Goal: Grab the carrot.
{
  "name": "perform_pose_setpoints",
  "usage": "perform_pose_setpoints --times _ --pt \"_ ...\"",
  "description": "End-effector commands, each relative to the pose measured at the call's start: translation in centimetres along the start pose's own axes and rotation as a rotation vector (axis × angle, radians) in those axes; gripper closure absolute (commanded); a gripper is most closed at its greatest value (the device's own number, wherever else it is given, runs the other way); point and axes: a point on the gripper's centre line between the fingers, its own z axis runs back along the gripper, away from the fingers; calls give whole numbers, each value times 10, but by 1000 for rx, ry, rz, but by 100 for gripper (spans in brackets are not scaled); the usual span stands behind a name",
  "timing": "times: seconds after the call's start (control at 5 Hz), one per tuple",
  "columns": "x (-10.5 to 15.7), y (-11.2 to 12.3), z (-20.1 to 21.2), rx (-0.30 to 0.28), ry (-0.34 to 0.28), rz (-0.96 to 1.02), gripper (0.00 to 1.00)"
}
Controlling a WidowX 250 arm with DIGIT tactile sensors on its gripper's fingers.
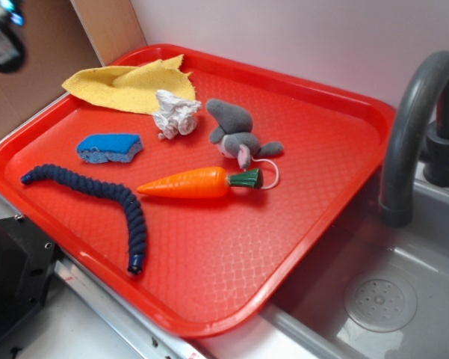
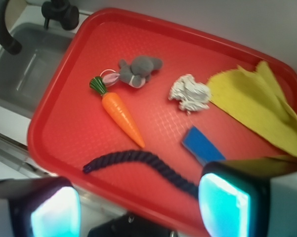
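Wrist view shows the carrot (image 2: 121,114) lying flat near the middle of the red tray (image 2: 64,118), its green stub just beside the grey mouse (image 2: 137,70). It looks light, stiff and slippery, so the thick part near the stub seems safest. The tool (image 2: 138,205) hangs well apart above, spread wide and empty, though blurred.

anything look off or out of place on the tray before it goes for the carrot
The red tray sits askew, one corner hanging over the sink. The carrot lies flat and intact, its green end beside the plush mouse.
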Motion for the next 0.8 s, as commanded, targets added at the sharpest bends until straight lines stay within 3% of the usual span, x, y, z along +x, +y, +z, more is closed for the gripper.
perform_pose_setpoints --times 0.0,0.2,0.6 --pt "47 -15 -84 33 62 -127 0" --pt "51 -21 -120 56 141 -171 0" --pt "48 -13 -158 -66 250 -239 0"
